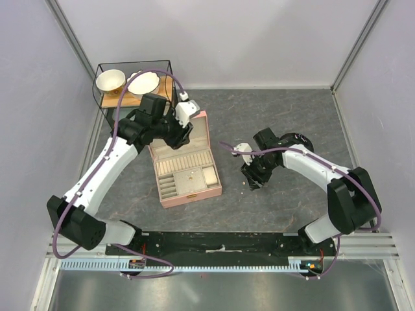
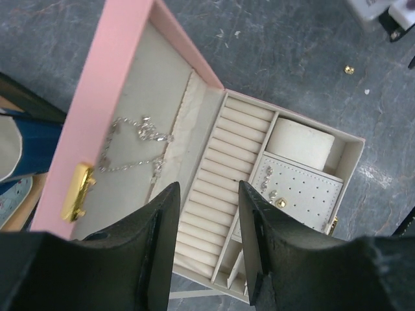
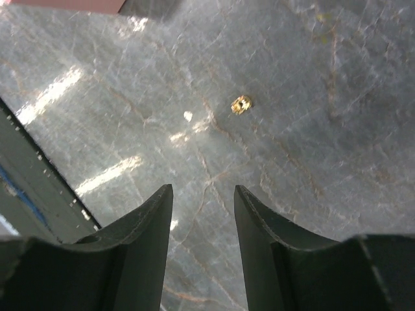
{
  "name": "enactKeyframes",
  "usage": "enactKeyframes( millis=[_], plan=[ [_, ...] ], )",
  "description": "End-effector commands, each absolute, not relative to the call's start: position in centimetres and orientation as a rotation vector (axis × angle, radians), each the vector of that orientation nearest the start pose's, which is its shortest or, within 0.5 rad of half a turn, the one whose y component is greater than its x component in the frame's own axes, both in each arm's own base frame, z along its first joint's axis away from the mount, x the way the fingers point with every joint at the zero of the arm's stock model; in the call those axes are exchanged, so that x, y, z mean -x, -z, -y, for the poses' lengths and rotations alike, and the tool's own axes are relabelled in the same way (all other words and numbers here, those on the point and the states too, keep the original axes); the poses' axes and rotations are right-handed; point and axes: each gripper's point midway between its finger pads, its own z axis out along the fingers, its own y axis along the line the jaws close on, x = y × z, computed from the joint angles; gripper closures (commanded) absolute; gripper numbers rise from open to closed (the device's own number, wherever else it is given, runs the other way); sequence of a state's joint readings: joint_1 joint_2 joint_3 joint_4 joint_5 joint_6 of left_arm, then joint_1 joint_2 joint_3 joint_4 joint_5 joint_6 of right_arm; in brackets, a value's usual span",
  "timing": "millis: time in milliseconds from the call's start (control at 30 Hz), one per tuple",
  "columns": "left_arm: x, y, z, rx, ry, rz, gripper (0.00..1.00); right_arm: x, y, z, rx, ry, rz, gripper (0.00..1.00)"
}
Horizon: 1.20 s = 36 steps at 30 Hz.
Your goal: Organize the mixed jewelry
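The pink jewelry box [image 1: 189,173] lies open on the table, its lid [image 2: 97,97] leaning back. A thin silvery chain [image 2: 133,146] rests against the lid's cream lining. Small silvery and gold earrings [image 2: 273,193] sit on the perforated pad in the tray. My left gripper [image 2: 207,194] hovers open over the ring rolls, near the lid [image 1: 182,135], with nothing between its fingers. One tiny gold piece [image 3: 241,103] lies loose on the grey table, also visible from the left wrist [image 2: 349,69]. My right gripper [image 3: 203,194] [image 1: 253,183] is open just short of that piece, empty, right of the box.
A black wire rack [image 1: 104,97] with two white bowls [image 1: 111,80] stands at the back left, close behind the left arm. A cream cushion [image 2: 299,141] fills one box compartment. A white speck [image 3: 188,116] lies beside the gold piece. Pale walls enclose the table.
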State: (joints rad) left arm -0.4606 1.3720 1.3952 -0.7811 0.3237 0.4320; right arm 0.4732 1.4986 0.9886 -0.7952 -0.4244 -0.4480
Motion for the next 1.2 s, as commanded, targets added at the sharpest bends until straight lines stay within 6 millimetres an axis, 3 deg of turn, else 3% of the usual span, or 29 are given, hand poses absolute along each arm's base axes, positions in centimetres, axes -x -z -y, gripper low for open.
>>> enactKeyframes(
  millis=[0, 267, 500, 1167],
  plan=[
    [-32.0, -27.4, 19.2, -0.977, 0.395, -1.924, 0.51, -23.4, -5.7, -18.7, 1.289, -0.548, -2.452, 0.50],
    [-32.3, -26.9, 18.0, -0.951, 0.364, -1.941, 0.51, -25.8, -4.7, -20.0, 1.210, -0.413, -2.439, 0.55],
    [-32.5, -26.9, 17.8, -0.947, 0.354, -1.934, 0.51, -27.6, -5.4, -20.5, 1.179, -0.378, -2.397, 0.58],
    [-33.1, -26.4, 17.2, -0.958, 0.321, -1.939, 0.51, -28.0, -3.8, -21.1, 1.255, -0.398, -2.383, 0.61]
  ],
)
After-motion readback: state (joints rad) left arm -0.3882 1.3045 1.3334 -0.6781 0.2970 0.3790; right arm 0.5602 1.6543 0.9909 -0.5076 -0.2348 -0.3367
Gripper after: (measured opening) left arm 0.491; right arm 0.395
